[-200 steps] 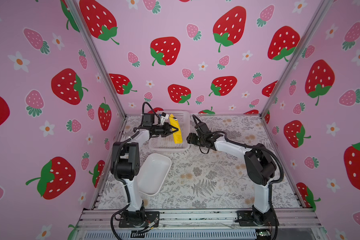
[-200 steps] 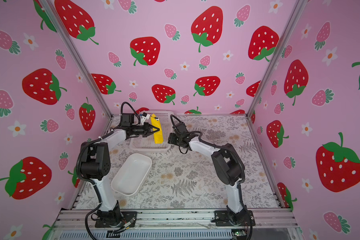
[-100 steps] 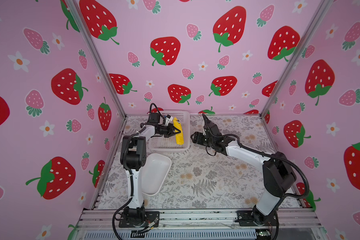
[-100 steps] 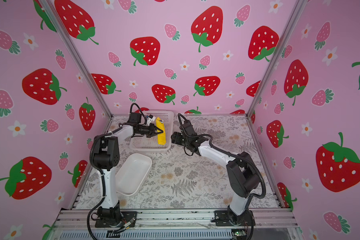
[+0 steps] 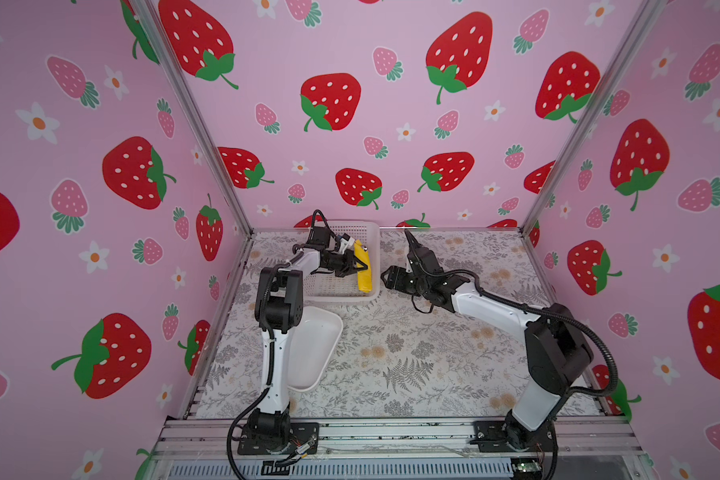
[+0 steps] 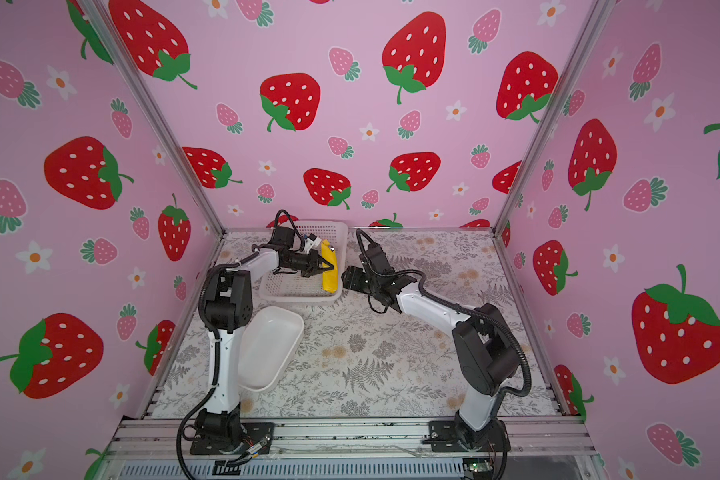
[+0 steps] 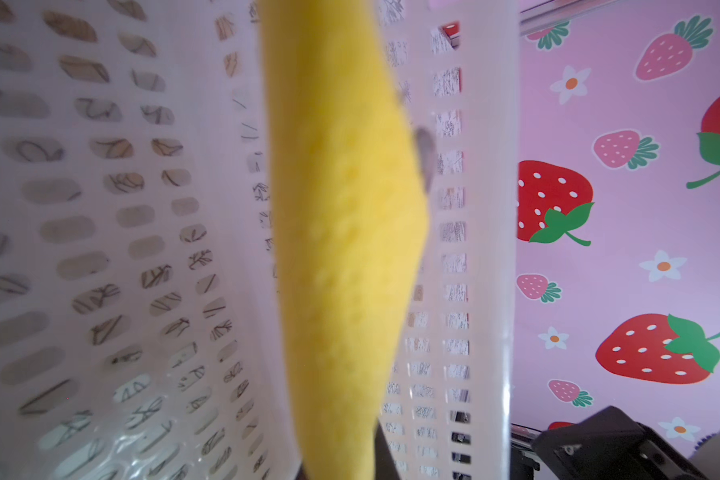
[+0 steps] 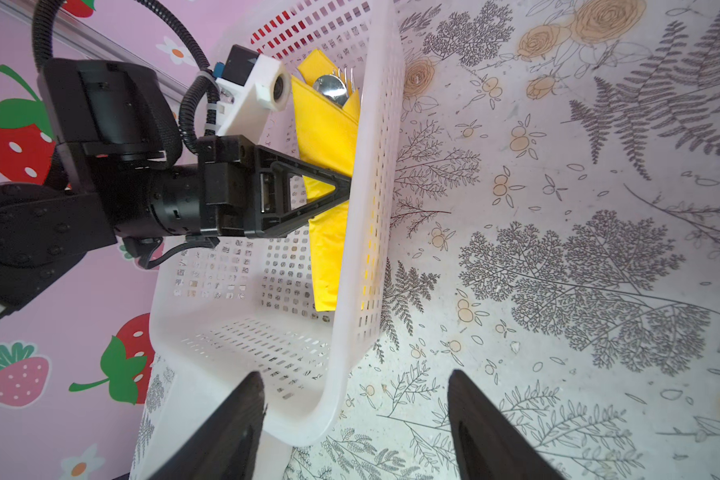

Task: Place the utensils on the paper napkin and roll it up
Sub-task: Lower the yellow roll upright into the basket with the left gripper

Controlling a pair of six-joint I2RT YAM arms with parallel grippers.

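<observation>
The left arm stands upright from its base at the near left, bends at the elbow and reaches far and right over the white basket (image 5: 341,296). Its left claw (image 5: 360,266) points right, roughly level, and its jaws are clamped on the middle of the napkin (image 5: 363,275), which is rolled into a narrow yellow tube. The napkin lies inside the basket along its right wall, running near to far. The right wrist view shows the black tips of the left claw (image 8: 346,183) pinching the napkin (image 8: 329,232).

The right arm rises from the near right, leans left across the flowered table (image 5: 412,353) and ends with the right claw (image 5: 385,277) just beside the basket's right wall, near its near right corner. Its jaws stand wide apart and hold nothing. In its own wrist view the right claw (image 8: 356,374) frames that corner, and I cannot tell whether it touches it.

The utensils (image 8: 333,89) are almost wholly wrapped: only a spoon bowl and fork tines poke from the far end of the napkin. The left wrist view shows the napkin (image 7: 341,249) blurred and its ends cut off. Whether it rests on the basket floor is unclear. The left arm hides part of the white tray (image 5: 321,332) on the near left.
</observation>
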